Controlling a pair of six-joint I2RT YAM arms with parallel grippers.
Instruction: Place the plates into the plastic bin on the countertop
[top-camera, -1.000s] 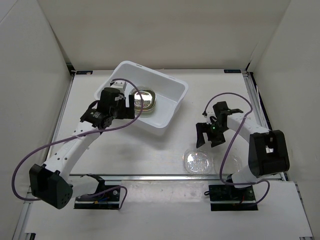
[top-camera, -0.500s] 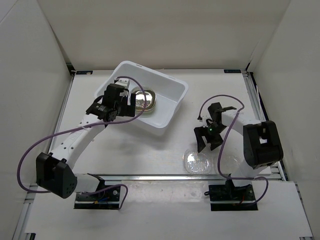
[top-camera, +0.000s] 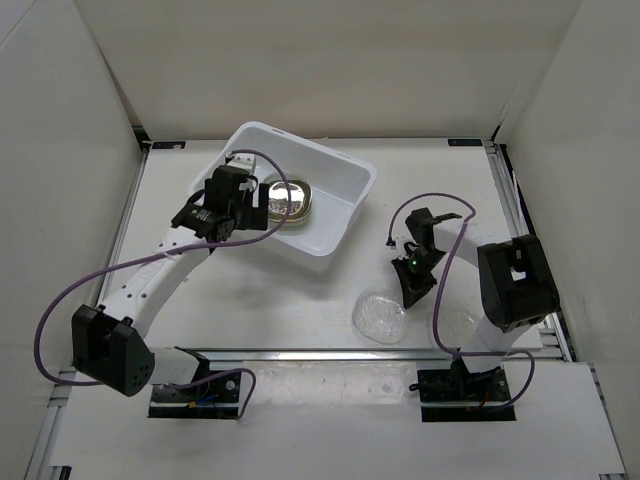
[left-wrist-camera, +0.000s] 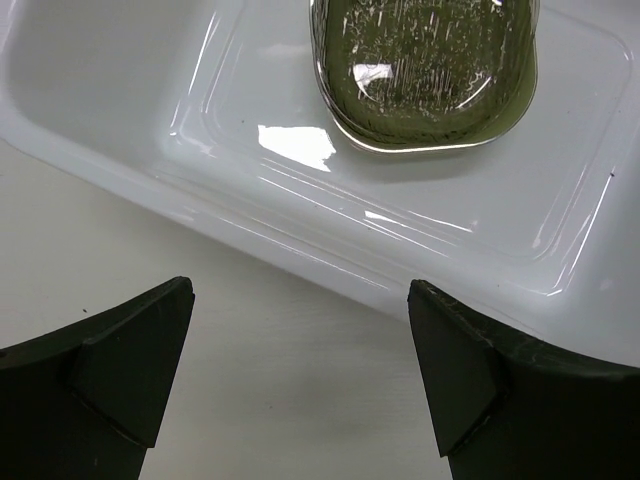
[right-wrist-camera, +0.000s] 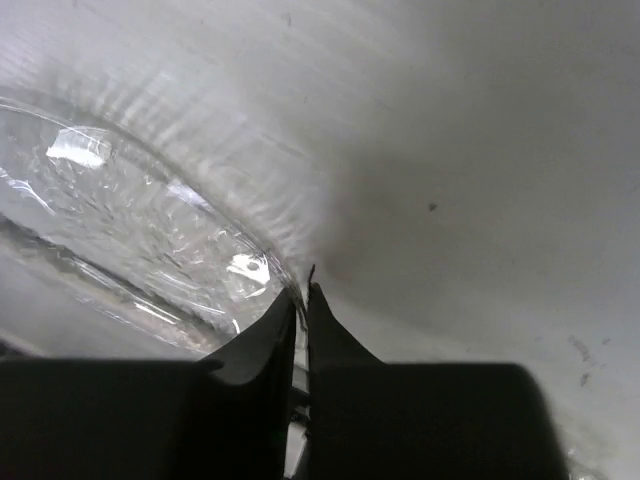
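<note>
Top external: right tool (top-camera: 411, 295) newly clamped on shifted clear plate (top-camera: 378, 318); left tool (left-wrist-camera: 300, 335) apart.

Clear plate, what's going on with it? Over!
Right tool pinching clear plate rim. Left tool open above bin wall, green plate inside. Path looks free.

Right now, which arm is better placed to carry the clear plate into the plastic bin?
Right. The right hand is shut on the rim of the clear plate. The left hand is open and empty at the near wall of the plastic bin, away from that plate.
</note>
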